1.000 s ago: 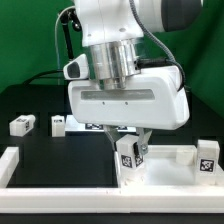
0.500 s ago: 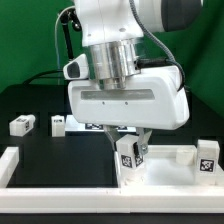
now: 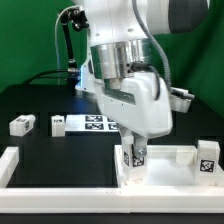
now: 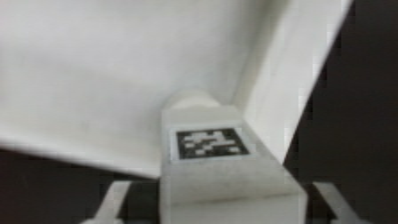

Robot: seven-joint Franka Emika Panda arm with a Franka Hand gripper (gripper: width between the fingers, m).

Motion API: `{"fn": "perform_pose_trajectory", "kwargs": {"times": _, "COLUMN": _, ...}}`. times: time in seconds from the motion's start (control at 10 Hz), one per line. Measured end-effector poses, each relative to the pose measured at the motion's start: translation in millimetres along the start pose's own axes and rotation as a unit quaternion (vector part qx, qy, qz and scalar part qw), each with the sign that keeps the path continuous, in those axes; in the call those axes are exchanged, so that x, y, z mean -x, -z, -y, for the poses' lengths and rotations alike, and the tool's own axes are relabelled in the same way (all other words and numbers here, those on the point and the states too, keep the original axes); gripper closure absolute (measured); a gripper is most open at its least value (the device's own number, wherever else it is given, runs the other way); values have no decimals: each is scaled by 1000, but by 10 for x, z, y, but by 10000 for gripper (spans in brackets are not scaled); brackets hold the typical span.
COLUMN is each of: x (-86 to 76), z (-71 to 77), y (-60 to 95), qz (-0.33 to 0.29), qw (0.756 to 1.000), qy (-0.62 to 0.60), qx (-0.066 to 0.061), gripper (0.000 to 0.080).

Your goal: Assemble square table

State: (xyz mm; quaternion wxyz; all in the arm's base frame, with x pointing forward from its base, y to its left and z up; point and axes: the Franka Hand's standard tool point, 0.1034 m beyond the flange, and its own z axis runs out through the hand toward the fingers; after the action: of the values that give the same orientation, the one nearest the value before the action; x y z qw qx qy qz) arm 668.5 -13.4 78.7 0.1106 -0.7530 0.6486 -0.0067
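The square table's white slab (image 3: 162, 172) lies at the front, toward the exterior view's right. A tagged white leg (image 3: 132, 158) stands upright on its near corner. My gripper (image 3: 134, 150) comes down from above and is shut on that leg. In the wrist view the leg (image 4: 214, 143) fills the space between my two fingers (image 4: 118, 200), with the slab's flat face (image 4: 107, 80) and its rim behind it. Two more legs lie loose at the exterior view's left (image 3: 22, 125) (image 3: 58, 124), and one stands upright on the slab at the far right (image 3: 207, 155).
The marker board (image 3: 98, 122) lies flat on the black table behind my arm. A long white rail (image 3: 60, 190) runs along the front edge, with an upturned end at the exterior view's left (image 3: 8, 165). A green backdrop closes the back.
My wrist and hand have turned about the upright leg, so the broad face of the hand no longer faces the exterior camera. The leg stays in the same spot on the slab.
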Motion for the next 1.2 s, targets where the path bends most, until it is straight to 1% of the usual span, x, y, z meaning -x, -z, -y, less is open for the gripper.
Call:
{"fn": "perform_pose_trajectory", "kwargs": {"times": 0.1, "x": 35, "z": -2, "y": -11, "qz": 12, "qw": 997, "qy": -72, "qx": -15, "gripper": 499}}
{"fn": "perform_pose_trajectory", "kwargs": {"times": 0.2, "x": 68, "z": -15, "y": -26, "qz": 15, "qw": 993, "qy": -118, "qx": -21, "gripper": 499}}
{"fn": "perform_pose_trajectory", "kwargs": {"times": 0.3, "x": 134, "z": -19, "y": -56, "qz": 15, "qw": 991, "qy": -128, "qx": -18, "gripper": 499}}
{"fn": "perform_pose_trajectory", "kwargs": {"times": 0.5, "x": 142, "z": -24, "y": -59, "qz": 13, "qw": 998, "qy": -67, "qx": -15, "gripper": 502}}
{"fn": "perform_pose_trajectory", "kwargs": {"times": 0.6, "x": 183, "z": -33, "y": -57, "qz": 17, "qw": 1000, "qy": 19, "qx": -1, "gripper": 326}}
{"fn": "perform_pose_trajectory", "kwargs": {"times": 0.7, "x": 232, "z": -24, "y": -47, "qz": 24, "qw": 995, "qy": 99, "qx": 18, "gripper": 210}}
{"fn": "perform_pose_trajectory", "kwargs": {"times": 0.8, "x": 244, "z": -14, "y": -45, "qz": 19, "qw": 988, "qy": 149, "qx": 18, "gripper": 210}}
{"fn": "perform_pose_trajectory", "kwargs": {"times": 0.9, "x": 226, "z": -39, "y": -52, "qz": 11, "qw": 984, "qy": 178, "qx": 13, "gripper": 162}}
{"fn": "perform_pose_trajectory", "kwargs": {"times": 1.1, "x": 220, "z": -47, "y": -57, "qz": 13, "qw": 973, "qy": 228, "qx": 14, "gripper": 153}}
{"fn": "perform_pose_trajectory", "kwargs": {"times": 1.2, "x": 179, "z": -60, "y": -47, "qz": 12, "qw": 954, "qy": 299, "qx": 17, "gripper": 151}}
